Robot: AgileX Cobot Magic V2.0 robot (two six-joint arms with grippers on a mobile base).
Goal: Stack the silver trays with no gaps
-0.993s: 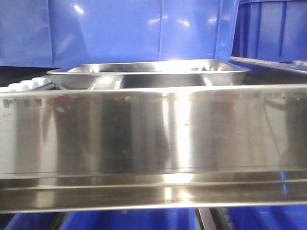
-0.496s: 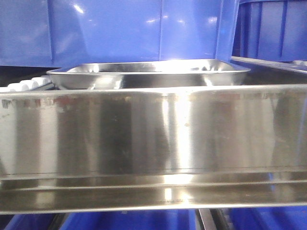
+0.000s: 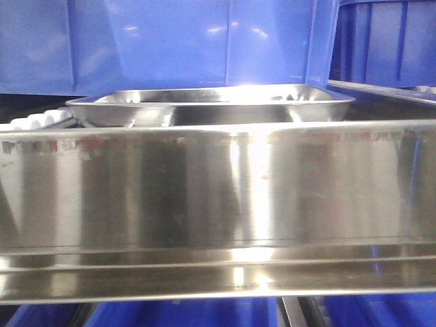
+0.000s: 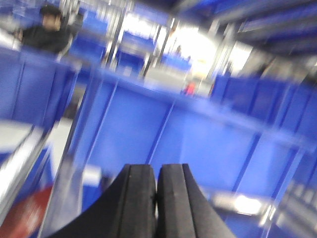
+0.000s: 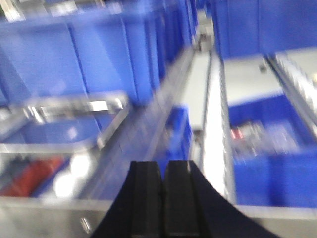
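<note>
A: Left hand (image 4: 156, 198): fingers pressed together, nothing between them, facing blurred blue bins (image 4: 148, 129). Right hand (image 5: 162, 198): the same, closed and empty.

B: And the tray?

A: Silver tray (image 3: 211, 105) sits on the shelf behind the steel rail (image 3: 218, 197), well apart from both hands.

B: How will it handle?

A: Probably light, stiff and slick. The flat flared rim looks like the best place to take hold.

B: Any change from a second ago?

A: In the front view the tray hasn't moved. Only the reflections on the rail have shifted.
</note>
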